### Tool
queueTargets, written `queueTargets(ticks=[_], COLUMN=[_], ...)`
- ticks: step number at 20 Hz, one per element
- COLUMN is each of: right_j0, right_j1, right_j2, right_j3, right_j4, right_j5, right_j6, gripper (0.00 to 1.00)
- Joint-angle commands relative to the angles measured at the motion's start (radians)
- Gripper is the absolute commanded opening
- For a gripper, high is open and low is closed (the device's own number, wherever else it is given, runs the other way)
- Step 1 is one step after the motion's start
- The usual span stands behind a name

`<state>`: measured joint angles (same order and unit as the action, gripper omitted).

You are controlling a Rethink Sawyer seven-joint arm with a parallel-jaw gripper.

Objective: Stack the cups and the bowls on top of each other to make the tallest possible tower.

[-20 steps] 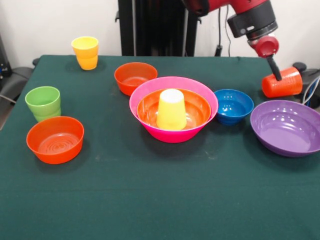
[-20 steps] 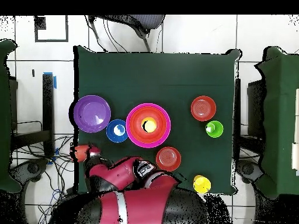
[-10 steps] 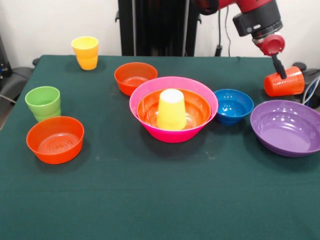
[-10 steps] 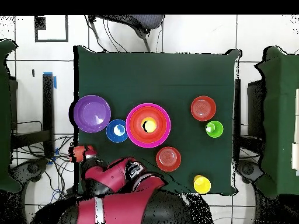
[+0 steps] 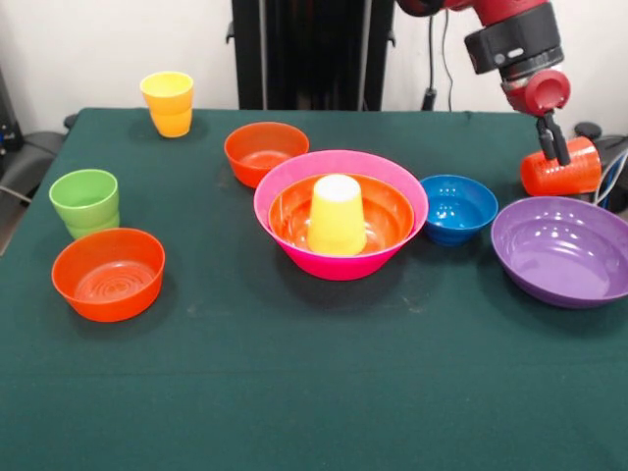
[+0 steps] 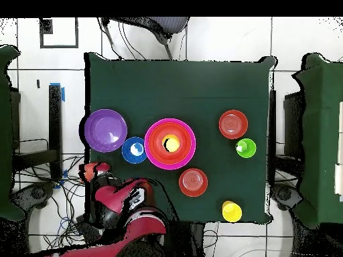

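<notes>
A green-clothed table [image 5: 314, 392] holds scattered glossy plastic cups and bowls, with a red and black robot arm reaching down at the right of the front view. The arm's small black gripper [image 5: 553, 144] is open at a small orange plastic tumbler [image 5: 561, 169], which is tilted on its side, apparently off the cloth near the table's edge, just behind a large purple bowl [image 5: 564, 250]; the overhead view is too ragged there to confirm the height. The tower so far sits at the table's middle: a largest pink bowl [image 5: 339, 211] with a large orange bowl [image 5: 294, 211] nested inside and a yellow tumbler [image 5: 337, 216] upside down in its centre. A small blue bowl [image 5: 457, 208] stands just beside the pink one. Two small orange bowls [image 5: 108, 274] [image 5: 265, 151], a green tumbler [image 5: 85, 202] and a second yellow tumbler [image 5: 168, 103] wait apart. To do this step well, the orange tumbler likely needs carrying high over the blue bowl, turning mouth down, and lowering squarely over the yellow tumbler
</notes>
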<state>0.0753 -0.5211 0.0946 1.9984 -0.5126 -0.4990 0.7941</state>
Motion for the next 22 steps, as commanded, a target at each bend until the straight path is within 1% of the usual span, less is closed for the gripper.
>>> queueTargets(ticks=[1,5,7,10,13,17,18,19,22], right_j0=[0.047,0.049,0.056,0.078,0.071,0.086,0.093,0.092,0.102], right_j1=[0.032,0.02,0.023,0.06,0.081,0.147,0.176,0.19,0.244], right_j2=[-0.114,-0.12,-0.137,-0.176,-0.17,-0.196,-0.2,-0.197,-0.187], right_j3=[-0.146,-0.157,-0.164,-0.186,-0.197,-0.231,-0.245,-0.252,-0.283], right_j4=[0.039,0.014,0.012,0.027,0.005,0.012,0.014,0.011,0.024], right_j5=[-0.021,0.002,0.011,0.024,0.052,0.053,0.083,0.094,0.177], right_j6=[0.116,0.137,0.138,0.129,0.14,0.135,0.13,0.132,0.137], gripper=[1.0,1.0,1.0,1.0,1.0,1.0,1.0,1.0,1.0])
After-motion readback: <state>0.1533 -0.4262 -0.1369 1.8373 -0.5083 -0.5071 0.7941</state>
